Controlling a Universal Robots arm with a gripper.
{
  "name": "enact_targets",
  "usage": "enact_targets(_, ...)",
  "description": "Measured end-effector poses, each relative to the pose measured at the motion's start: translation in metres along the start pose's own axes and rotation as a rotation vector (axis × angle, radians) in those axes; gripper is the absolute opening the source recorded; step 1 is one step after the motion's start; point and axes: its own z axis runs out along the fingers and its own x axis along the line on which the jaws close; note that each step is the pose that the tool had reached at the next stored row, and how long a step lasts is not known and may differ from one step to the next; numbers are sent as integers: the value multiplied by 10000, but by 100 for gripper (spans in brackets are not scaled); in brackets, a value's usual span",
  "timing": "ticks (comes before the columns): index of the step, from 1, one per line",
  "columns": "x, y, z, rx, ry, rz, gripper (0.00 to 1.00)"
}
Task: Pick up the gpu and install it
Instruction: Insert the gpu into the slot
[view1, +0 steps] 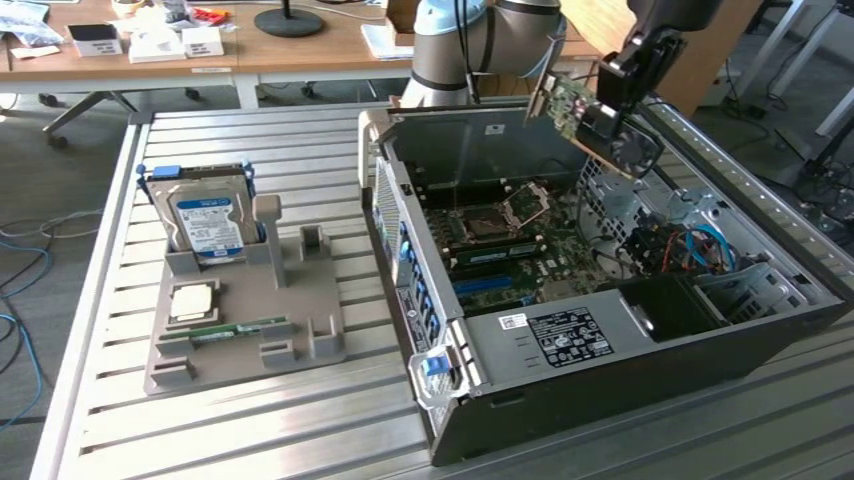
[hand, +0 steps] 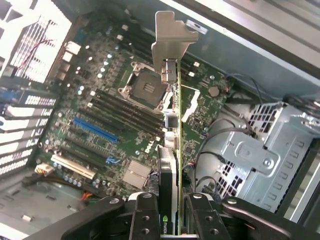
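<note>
The gpu (view1: 587, 115), a green card with a dark fan face, hangs tilted in the air above the open computer case (view1: 667, 340), over its far side. My gripper (view1: 618, 95) is shut on it. In the wrist view the gpu (hand: 172, 130) runs edge-on away from the camera, its silver end bracket (hand: 172, 37) at the far end, and the black fingers (hand: 145, 215) clamp its near end. Below it lies the motherboard (hand: 115, 120) with the blue expansion slot (hand: 97, 131) and the bare CPU socket (hand: 147, 87).
A grey fixture tray (view1: 240, 320) on the slatted table at the exterior view's left holds a hard drive (view1: 207, 215) upright, a CPU (view1: 194, 300) and a RAM stick (view1: 240, 330). Inside the case are a drive cage (hand: 260, 155) and loose cables (view1: 694, 245).
</note>
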Motion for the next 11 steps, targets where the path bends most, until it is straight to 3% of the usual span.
enact_targets(11,0,0,2,-38,55,-1635,27)
